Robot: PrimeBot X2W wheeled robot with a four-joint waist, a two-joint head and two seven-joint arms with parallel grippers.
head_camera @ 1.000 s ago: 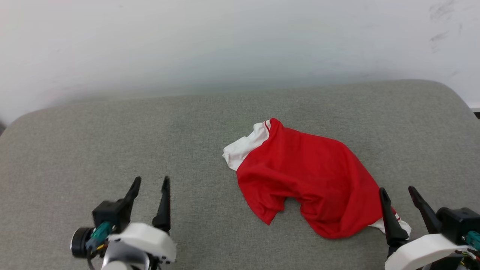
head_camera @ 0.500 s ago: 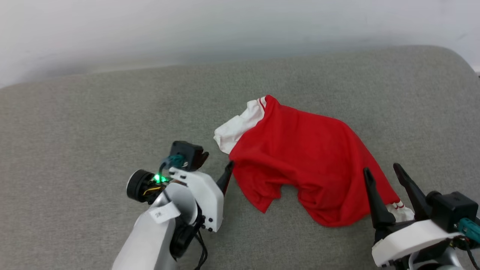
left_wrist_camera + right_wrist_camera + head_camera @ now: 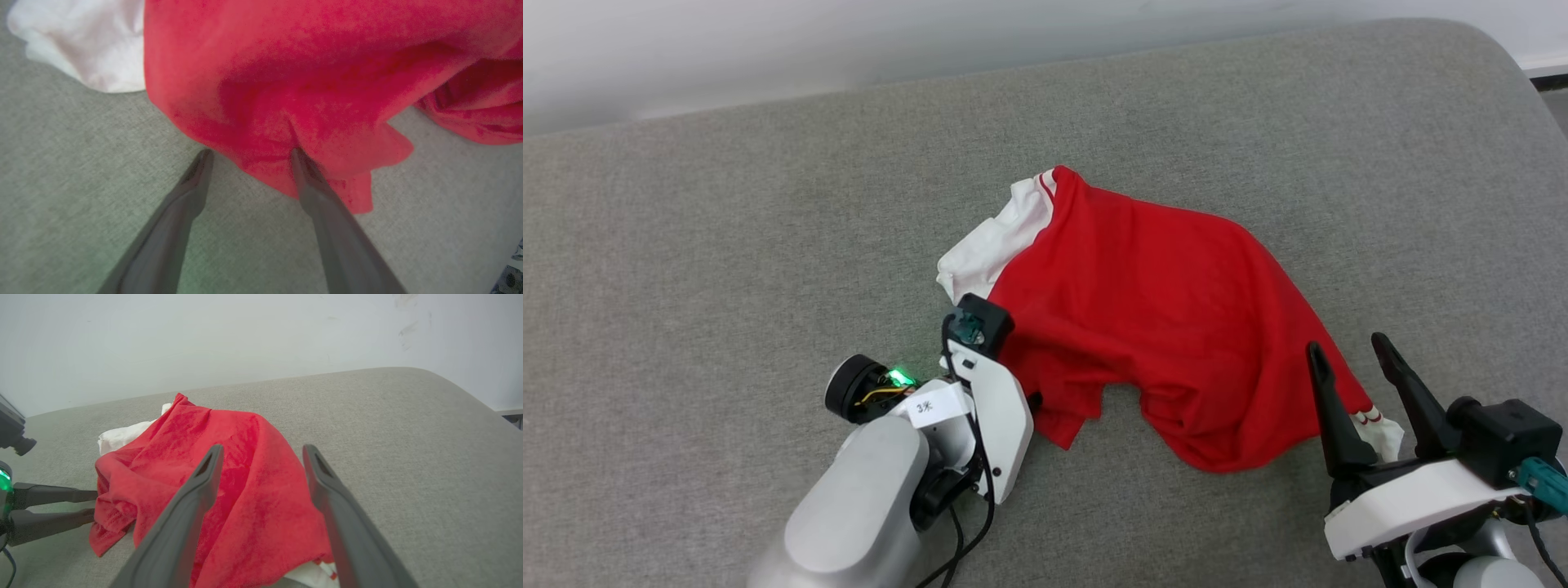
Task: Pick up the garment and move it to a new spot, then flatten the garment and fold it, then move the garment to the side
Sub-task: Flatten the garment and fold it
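Now the left gripper [image 3: 251,152], spread wide, brackets the seven-o'clock hem of the thin, shiny red jersey [image 3: 1160,302] with white sleeves on the grey fabric cushion [image 3: 727,245]. It looks limp, light and slippery, so pinch a hem fold. At four o'clock the right gripper [image 3: 1346,343] gapes empty.

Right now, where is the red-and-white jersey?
Head view: the crumpled red-and-white jersey lies right of centre on the grey fabric cushion, left claw at its near-left edge, right claw at its near-right corner.

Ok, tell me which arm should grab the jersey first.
Left, probably. The left pincer is open right at the red hem of the garment, with one finger over the fabric. The right pincer is open too, but looks raised off the cloth.
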